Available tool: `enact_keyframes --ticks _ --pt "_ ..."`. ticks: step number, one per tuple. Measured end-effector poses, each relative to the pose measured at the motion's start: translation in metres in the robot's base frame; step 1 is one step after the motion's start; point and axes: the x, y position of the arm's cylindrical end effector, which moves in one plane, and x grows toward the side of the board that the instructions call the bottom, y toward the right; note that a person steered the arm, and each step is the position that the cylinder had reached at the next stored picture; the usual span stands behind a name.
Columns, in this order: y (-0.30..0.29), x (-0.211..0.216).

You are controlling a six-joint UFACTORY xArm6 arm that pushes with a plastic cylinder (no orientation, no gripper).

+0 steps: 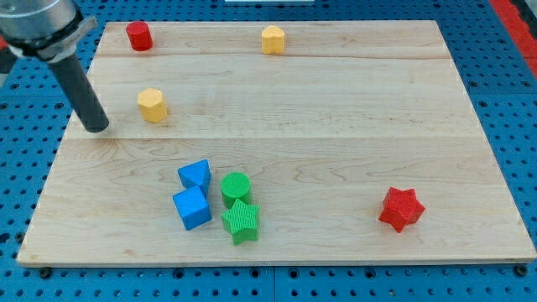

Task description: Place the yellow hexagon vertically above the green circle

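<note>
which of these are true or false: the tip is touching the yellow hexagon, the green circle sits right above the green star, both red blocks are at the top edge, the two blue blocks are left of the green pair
1. My tip is touching the yellow hexagon. False: it stands apart from the block, to the view's left of it.
2. The green circle sits just above the green star in the view. True.
3. Both red blocks are at the view's top. False: only the red cylinder-like block is; the red star lies at the lower right.
4. The blue triangle-like block and blue cube lie left of the green pair. True.
</note>
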Motion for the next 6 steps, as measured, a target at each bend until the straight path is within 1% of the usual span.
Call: enact_keyframes --ticks 1,3,4,5,6 --pt "0.013 -0.017" --pt "0.147 -0.019" --pt "0.094 -0.026" --pt "0.112 -0.067" --pt "0.159 -0.068"
